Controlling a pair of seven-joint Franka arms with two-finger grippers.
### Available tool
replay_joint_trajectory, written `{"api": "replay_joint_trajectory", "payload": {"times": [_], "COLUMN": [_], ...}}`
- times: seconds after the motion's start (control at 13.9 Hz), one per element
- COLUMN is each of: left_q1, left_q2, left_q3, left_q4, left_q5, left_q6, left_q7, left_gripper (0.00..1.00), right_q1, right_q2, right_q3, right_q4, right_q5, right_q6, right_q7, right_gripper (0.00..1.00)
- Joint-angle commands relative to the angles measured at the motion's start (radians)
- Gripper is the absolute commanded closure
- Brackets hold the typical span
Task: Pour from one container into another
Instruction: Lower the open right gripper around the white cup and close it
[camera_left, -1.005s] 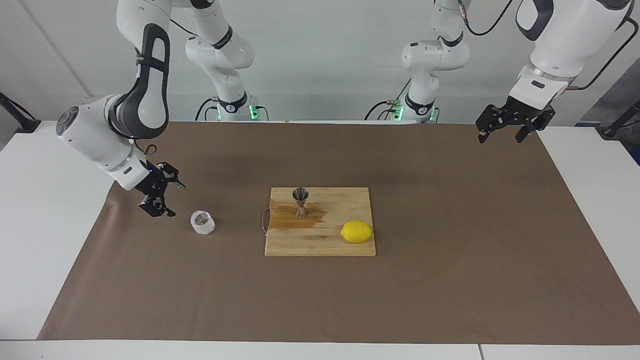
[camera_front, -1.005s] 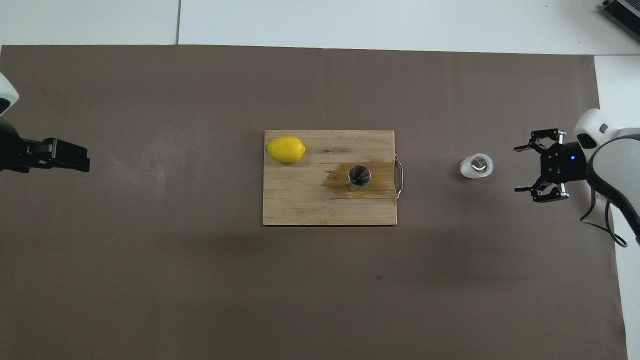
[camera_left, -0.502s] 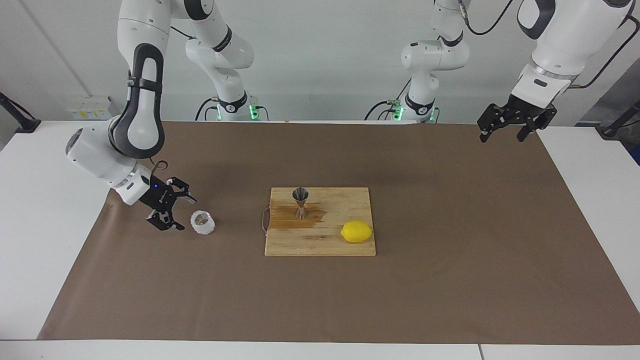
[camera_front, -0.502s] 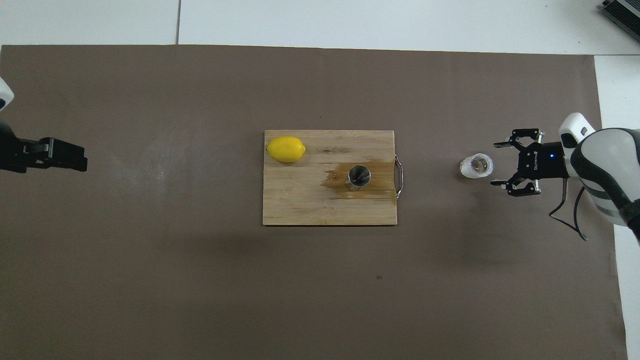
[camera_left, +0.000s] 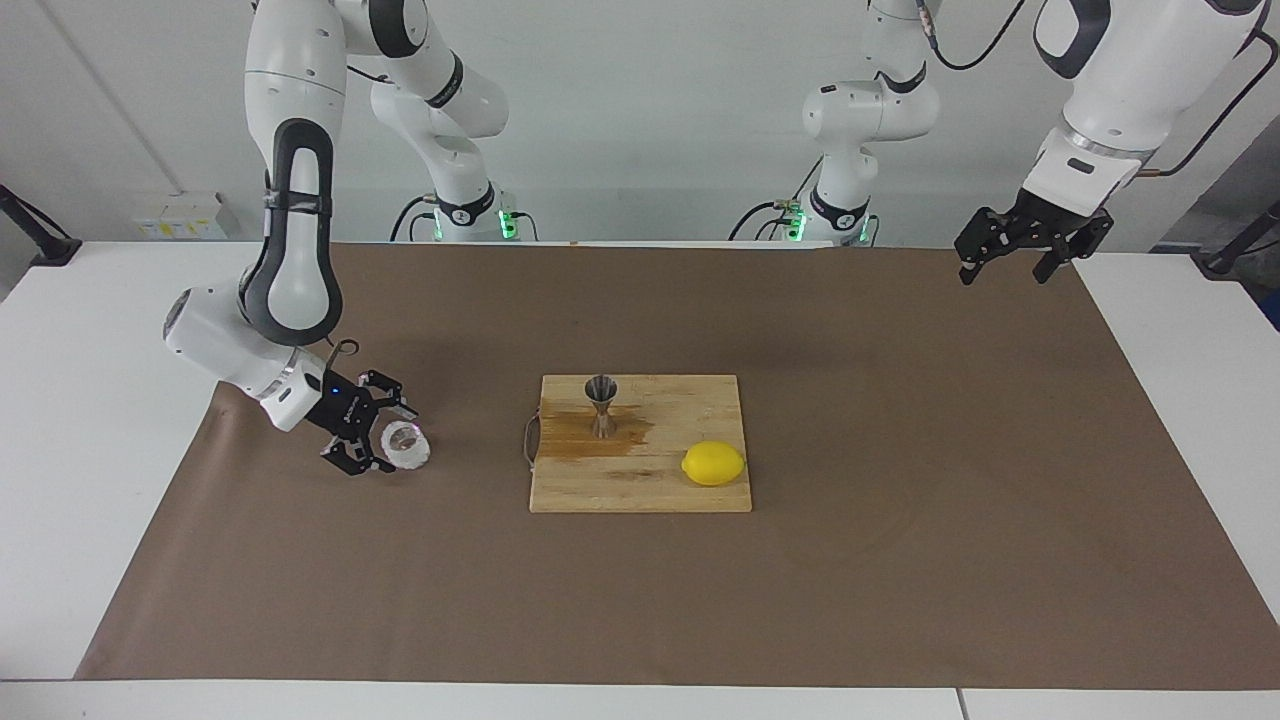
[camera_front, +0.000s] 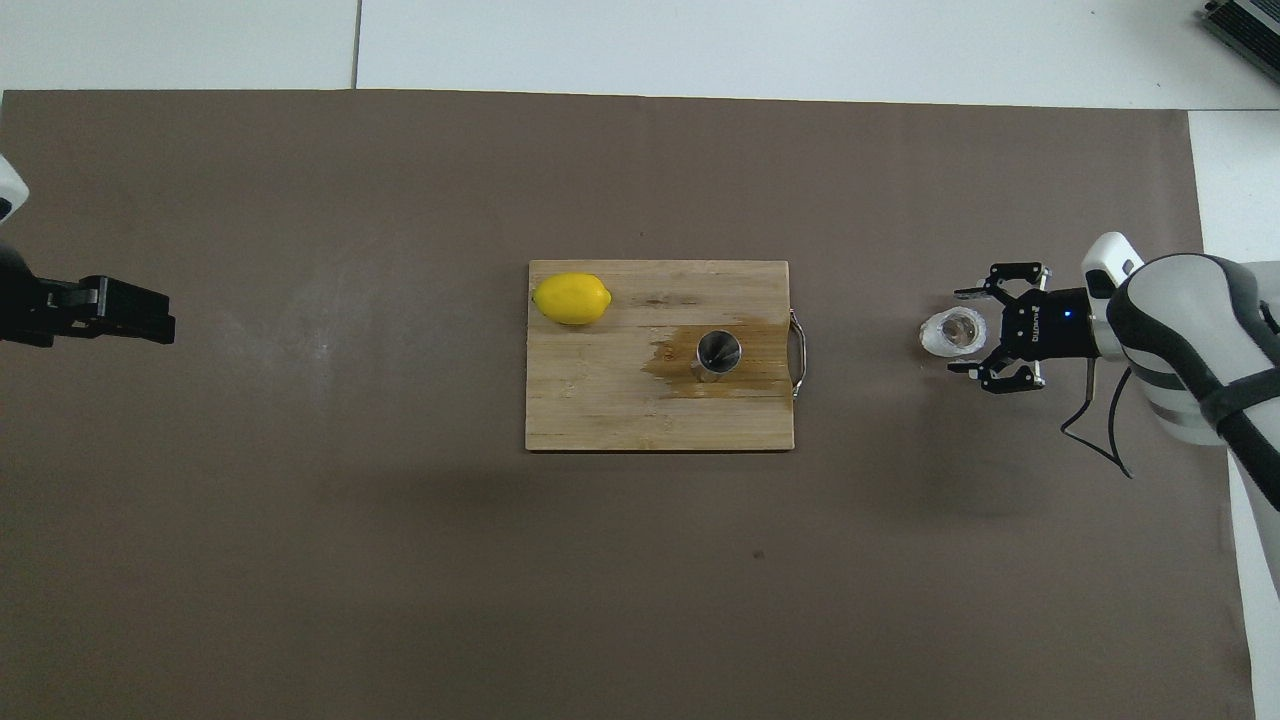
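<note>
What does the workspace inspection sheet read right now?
Surface: brown paper sheet over a white table.
Job's things: glass cup upright on the paper toward the right arm's end; steel jigger upright on the wooden board.
Clutter: lemon on the board; brown wet stain around the jigger.
Grippers: right pincer open, fingers either side of the cup, not closed on it; left pincer open, waiting in the air over the paper's edge.
Cables: black cable looped off the right arm.
Surroundings: spare white robot arms behind the table; black device at the overhead view's top-right corner.
</note>
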Motion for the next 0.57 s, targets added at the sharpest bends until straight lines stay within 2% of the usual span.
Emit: {"api": "replay_joint_trajectory", "payload": {"times": [0.0, 0.36, 0.5], "left_q1": [0.005, 0.005, 0.005], "left_q2": [-0.029, -0.029, -0.029], "left_q3": [-0.003, -0.003, -0.003], "left_q4": [-0.036, -0.034, -0.034], "left_q5": [0.010, 0.010, 0.009], "left_q6": [0.020, 0.020, 0.020], "left_q7": [-0.013, -0.013, -0.013], "left_gripper": [0.00, 0.00, 0.00], "right_q1": [-0.001, 0.021, 0.026], "right_q2": [0.016, 0.017, 0.018], "right_q3": [0.005, 0.005, 0.005], "right_q4": [-0.019, -0.019, -0.019], "right_q5": [0.035, 0.035, 0.035], "right_q6": [0.054, 0.061, 0.056], "right_q7": [-0.040, -0.030, -0.030], "right_gripper": [0.00, 0.00, 0.22]}}
